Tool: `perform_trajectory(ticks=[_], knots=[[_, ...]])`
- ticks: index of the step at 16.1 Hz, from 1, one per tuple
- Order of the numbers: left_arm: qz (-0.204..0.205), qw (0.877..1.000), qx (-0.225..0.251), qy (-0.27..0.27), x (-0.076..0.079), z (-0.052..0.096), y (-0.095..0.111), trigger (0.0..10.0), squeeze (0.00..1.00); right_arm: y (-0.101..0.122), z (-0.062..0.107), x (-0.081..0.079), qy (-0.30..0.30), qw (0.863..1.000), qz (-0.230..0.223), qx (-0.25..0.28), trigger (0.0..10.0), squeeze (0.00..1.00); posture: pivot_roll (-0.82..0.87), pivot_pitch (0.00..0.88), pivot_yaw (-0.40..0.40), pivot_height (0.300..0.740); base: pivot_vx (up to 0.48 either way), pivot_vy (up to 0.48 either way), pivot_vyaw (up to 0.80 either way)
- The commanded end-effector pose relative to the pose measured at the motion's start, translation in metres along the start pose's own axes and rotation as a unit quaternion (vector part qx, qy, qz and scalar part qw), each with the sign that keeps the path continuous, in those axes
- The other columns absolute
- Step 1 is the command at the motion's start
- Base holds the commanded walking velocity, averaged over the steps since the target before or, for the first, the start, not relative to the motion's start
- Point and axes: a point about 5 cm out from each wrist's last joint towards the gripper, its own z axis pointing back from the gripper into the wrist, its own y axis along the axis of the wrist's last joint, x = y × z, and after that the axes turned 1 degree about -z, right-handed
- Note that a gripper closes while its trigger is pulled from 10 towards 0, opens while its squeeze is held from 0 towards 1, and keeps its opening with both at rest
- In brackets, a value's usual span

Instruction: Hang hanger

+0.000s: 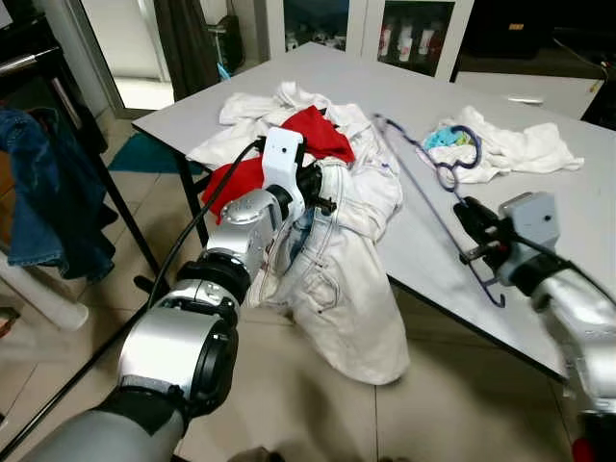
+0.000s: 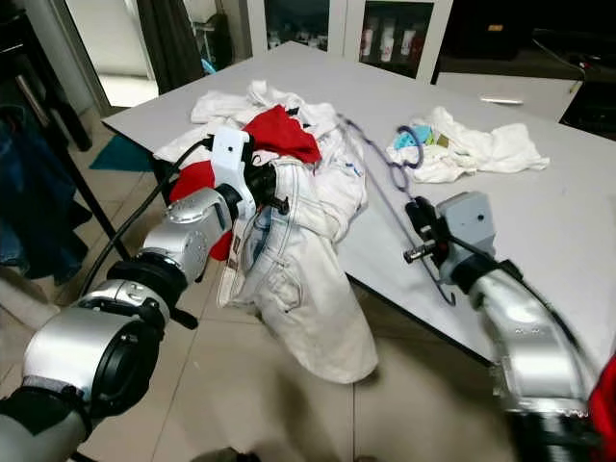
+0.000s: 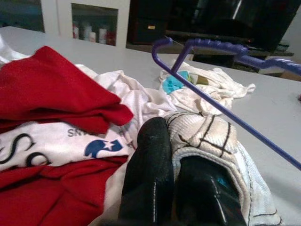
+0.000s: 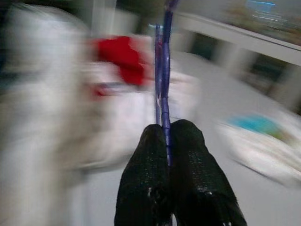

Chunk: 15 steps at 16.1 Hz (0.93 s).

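Head views: I see my right end effector (image 1: 472, 231) clamped on the purple hanger (image 1: 423, 183) above the tabletop (image 1: 539, 192), beside the white jeans (image 1: 337, 279). Left wrist view: my left end effector (image 3: 176, 155) pinches those jeans. Right wrist view: fingers (image 4: 146, 179) closed on the hanger.

Thin purple wire hanger (image 1: 423, 183), lifted aslant above the table, hook end far, near end pinched
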Motion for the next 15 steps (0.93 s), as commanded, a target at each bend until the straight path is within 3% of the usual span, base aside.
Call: perform_trajectory(ticks=[1,2,5,6,9,12,13,15], knots=[[-0.018,0.999,0.036,0.006,-0.003,-0.004,0.026,10.0,0.0,0.004,0.001,-0.015,0.073,0.997,-0.005,0.003,10.0,0.0,-0.13,0.0,0.031,0.74,0.0,0.0,0.0],[-0.021,0.999,0.039,0.008,-0.003,-0.005,0.03,10.0,0.0,0.001,0.005,-0.022,0.106,0.994,0.003,-0.009,10.0,0.0,-0.13,0.0,0.031,0.74,0.0,0.0,0.0],[-0.025,0.999,0.046,0.009,-0.003,-0.006,0.036,10.0,0.0,-0.017,0.005,-0.011,0.055,0.996,0.007,-0.065,10.0,0.0,-0.14,0.0,0.041,0.74,0.0,0.0,0.0],[-0.025,0.999,0.044,0.003,0.001,-0.006,0.03,10.0,0.0,-0.029,0.0,0.0,-0.014,0.995,0.023,-0.098,10.0,0.0,-0.15,0.0,0.044,0.74,0.0,0.0,0.0],[-0.021,0.999,0.038,-0.006,0.007,-0.006,0.021,10.0,0.0,-0.033,-0.001,0.02,-0.105,0.987,0.034,-0.113,10.0,0.0,-0.14,0.0,0.042,0.74,0.0,0.0,0.0],[-0.015,0.999,0.041,-0.011,0.012,-0.007,0.017,10.0,0.0,-0.036,0.001,0.047,-0.214,0.96,0.105,-0.145,10.0,0.0,-0.13,0.0,0.034,0.74,0.0,0.0,0.0],[-0.012,0.999,0.043,-0.011,0.013,-0.006,0.016,10.0,0.0,-0.037,0.003,0.051,-0.227,0.95,0.148,-0.158,10.0,0.0,-0.13,0.0,0.032,0.74,0.0,0.0,0.0],[-0.008,0.999,0.047,-0.011,0.014,-0.006,0.016,10.0,0.0,-0.044,0.004,0.053,-0.225,0.911,0.284,-0.194,10.0,0.0,-0.13,0.0,0.028,0.74,0.0,0.0,0.0]])
